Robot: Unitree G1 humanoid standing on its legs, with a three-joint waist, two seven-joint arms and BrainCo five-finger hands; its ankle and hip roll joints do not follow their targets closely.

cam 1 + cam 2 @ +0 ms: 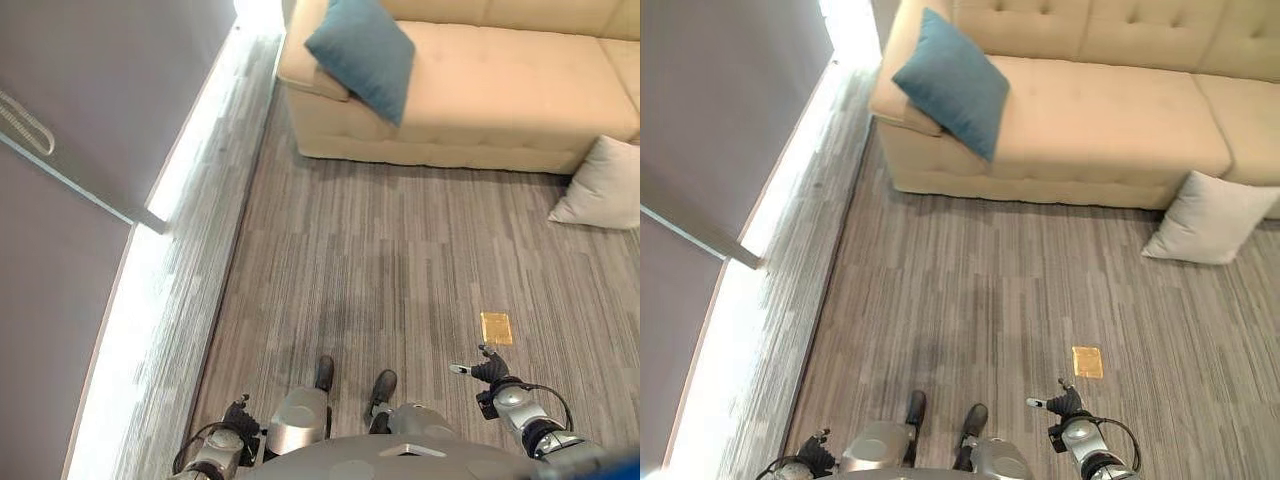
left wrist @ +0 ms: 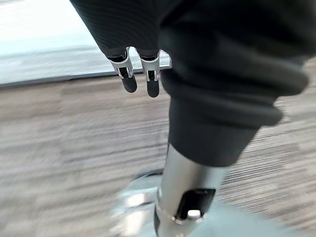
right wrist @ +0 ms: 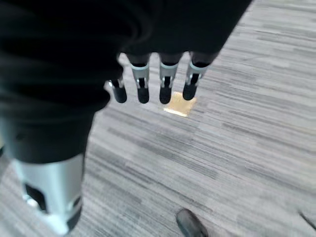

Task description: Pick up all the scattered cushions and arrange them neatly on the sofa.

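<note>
Grey, the loose cushion (image 1: 1207,217) leans against the sofa (image 1: 1110,120) at right of frame, so approach squarely with both the right hand (image 3: 158,81) and left hand (image 2: 138,74), hanging slack and empty.

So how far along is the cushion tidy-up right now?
Partly done at best. The blue cushion is already on the sofa, leaning against its arm. Nothing is in hand: the left hand and right hand hang empty over the carpet with fingers straight. Still to do: the grey cushion sits on the floor, propped against the sofa front, waiting to be picked up and placed.
</note>
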